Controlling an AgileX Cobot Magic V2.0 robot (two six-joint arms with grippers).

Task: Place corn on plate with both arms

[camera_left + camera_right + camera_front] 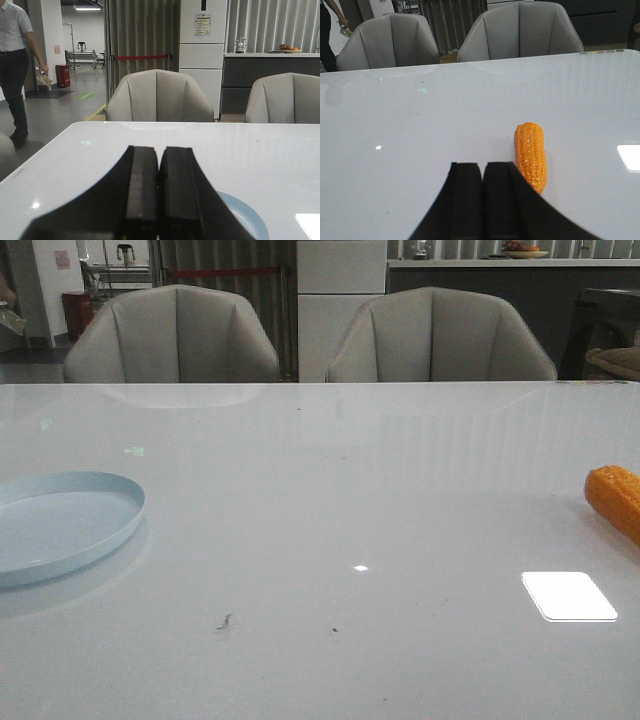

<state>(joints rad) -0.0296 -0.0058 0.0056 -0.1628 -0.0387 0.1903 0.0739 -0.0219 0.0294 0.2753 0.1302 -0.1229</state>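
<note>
The orange corn lies on the white table at the far right edge of the front view, partly cut off. In the right wrist view the corn lies just beside my right gripper, which is shut and empty. The pale blue plate sits at the left of the table. In the left wrist view a part of the plate shows beside my left gripper, which is shut and empty. Neither gripper shows in the front view.
Two grey chairs stand behind the table's far edge. A person walks at the far left of the room. A bright light reflection lies on the table in front of the corn.
</note>
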